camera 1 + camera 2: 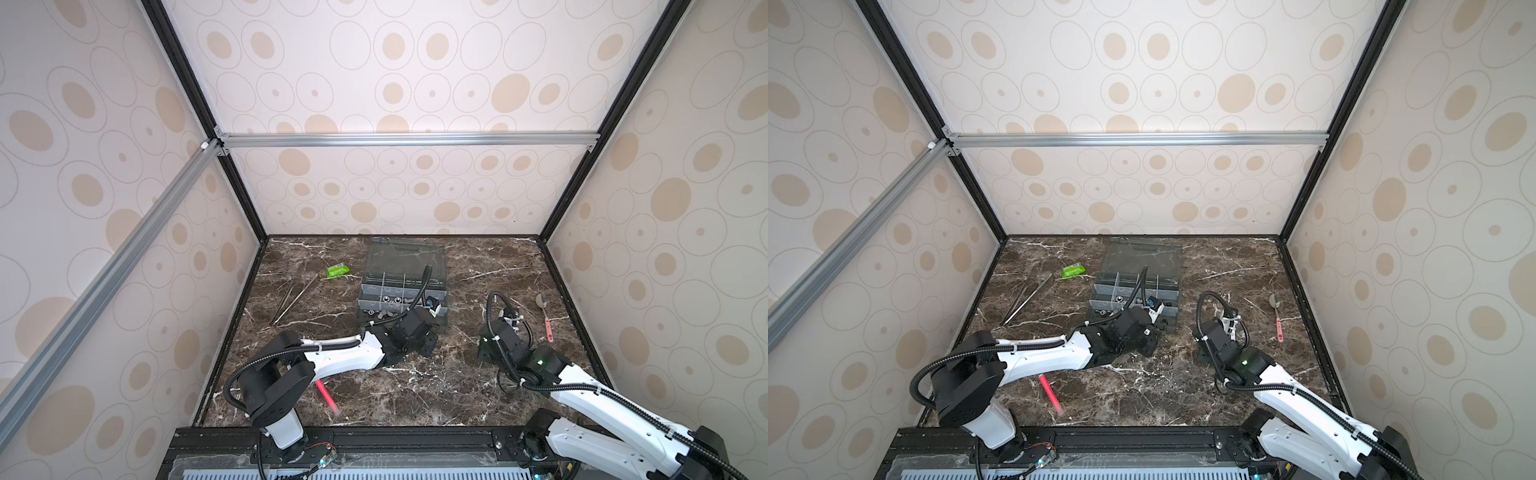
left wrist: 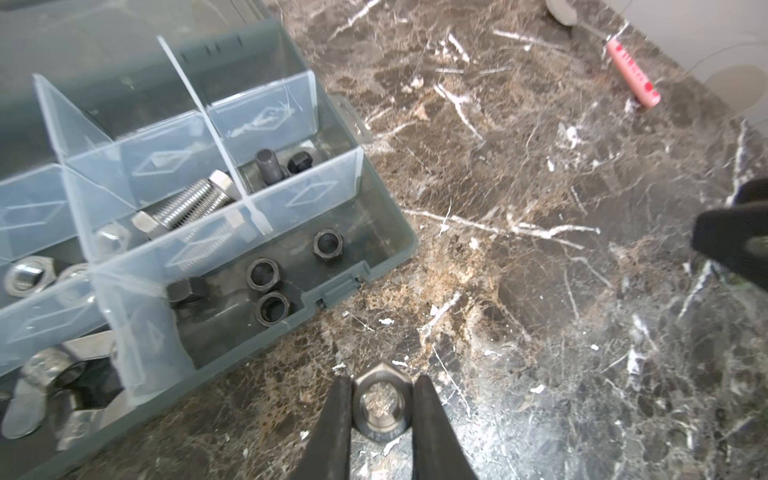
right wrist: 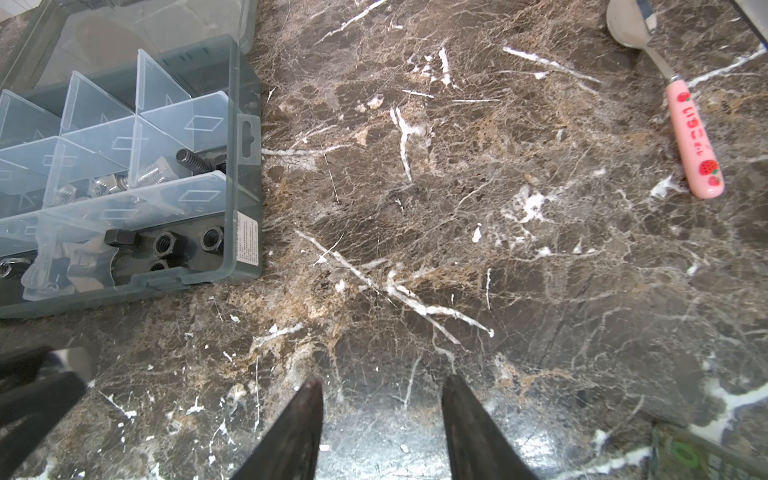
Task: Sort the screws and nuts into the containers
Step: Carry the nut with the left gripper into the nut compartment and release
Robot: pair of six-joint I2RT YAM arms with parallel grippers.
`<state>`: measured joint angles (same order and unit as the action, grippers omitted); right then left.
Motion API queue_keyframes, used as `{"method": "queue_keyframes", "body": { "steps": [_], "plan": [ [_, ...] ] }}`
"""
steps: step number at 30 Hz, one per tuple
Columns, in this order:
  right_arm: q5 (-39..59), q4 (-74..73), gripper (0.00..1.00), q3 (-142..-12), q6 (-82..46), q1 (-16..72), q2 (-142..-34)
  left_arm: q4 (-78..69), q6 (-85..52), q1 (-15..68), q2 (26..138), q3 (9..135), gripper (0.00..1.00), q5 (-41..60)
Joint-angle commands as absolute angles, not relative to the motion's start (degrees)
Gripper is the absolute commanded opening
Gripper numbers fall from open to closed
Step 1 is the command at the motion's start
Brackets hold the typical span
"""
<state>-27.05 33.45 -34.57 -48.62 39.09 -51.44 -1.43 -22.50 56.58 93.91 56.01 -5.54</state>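
Left wrist view: silver hex nut [image 2: 380,409] pinched across its flats by left gripper [image 2: 381,380], presumably for slip-free carry; organiser box [image 2: 332,291] just ahead-left of that gripper. Right gripper [image 3: 383,380] spread, empty, parked clear.

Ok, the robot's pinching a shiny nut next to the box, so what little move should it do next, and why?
Probably lift the silver nut and carry it over the organiser box to the compartment holding the other silver nuts. The left gripper is shut on it, outside the box, and the nearest compartment holds black nuts.
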Motion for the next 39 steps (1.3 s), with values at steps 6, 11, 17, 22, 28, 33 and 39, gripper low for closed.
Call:
{"method": "queue_keyframes", "body": {
  "steps": [6,11,17,22,28,33,39],
  "plan": [
    [-27.98,34.97,0.50,-33.75,-49.69,38.89,-49.96,0.64,-22.68,53.31,90.34,56.73,0.10,-5.81],
    [-27.97,35.03,0.50,-33.40,-49.79,38.93,-49.01,0.60,-20.93,47.30,89.11,58.22,0.11,-4.05],
    [-27.95,35.00,0.50,-33.70,-49.66,38.89,-48.99,1.97,-17.23,38.99,94.63,64.59,0.11,-0.95],
    [-28.21,35.21,0.50,-34.08,-49.38,38.89,-49.41,3.39,-15.73,33.99,102.36,71.06,0.11,1.34],
    [-29.24,35.73,0.50,-34.41,-48.81,38.93,-49.49,3.73,-16.48,30.85,107.57,73.87,0.11,3.85],
    [-30.15,35.55,0.50,-34.25,-48.40,38.89,-49.42,2.17,-16.96,30.59,107.24,72.45,0.21,3.93],
    [-29.81,35.66,0.50,-34.28,-48.34,38.93,-49.42,-0.03,-17.94,30.45,104.69,70.04,0.40,3.60]
  ]
}}
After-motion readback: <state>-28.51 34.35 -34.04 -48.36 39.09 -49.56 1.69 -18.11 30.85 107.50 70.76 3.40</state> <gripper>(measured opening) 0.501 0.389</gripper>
